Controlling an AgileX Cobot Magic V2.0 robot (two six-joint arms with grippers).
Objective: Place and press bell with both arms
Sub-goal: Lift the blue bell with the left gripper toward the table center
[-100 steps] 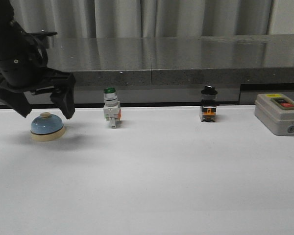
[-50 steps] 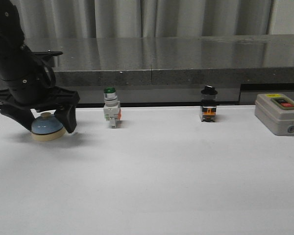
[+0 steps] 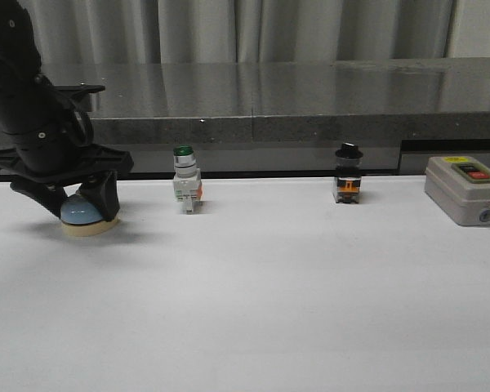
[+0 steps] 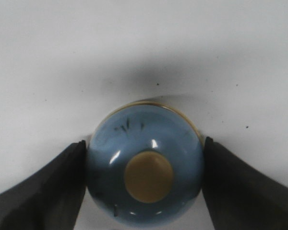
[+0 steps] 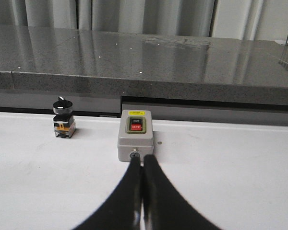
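I see the small shiny light-blue dome bell (image 3: pixel 86 216) with its cream round base sitting on the white table (image 3: pixel 294 294), far over on the left side near the back. My left claw (image 3: pixel 73 211), black with two fingers, is down around the bell. In the left wrist view the bell (image 4: pixel 145 167) fills the space between the two black fingers (image 4: pixel 43 189), and each finger touches the blue dome, one on each side. So my left claw is squeezed onto the bell. The cream button on top is bare, and nothing is pressing it. The base looks like it sits flat on the table.

In the right wrist view my right claw (image 5: pixel 142 165) has its two black fingers pressed together with nothing between them. It hangs over the table, pointing at a grey box with a red and a green button (image 5: pixel 136 140). I cannot see this claw in the front view.

In the front view, a white push switch with a green cap (image 3: pixel 185 181) stands to the right of the bell, well apart from it. Farther right stands a small black knob switch with an orange band (image 3: pixel 348 174). The grey box (image 3: pixel 465 190) is at the far right edge. Behind the table runs a dark grey stone ledge (image 3: pixel 310 98) with pale curtains above it.
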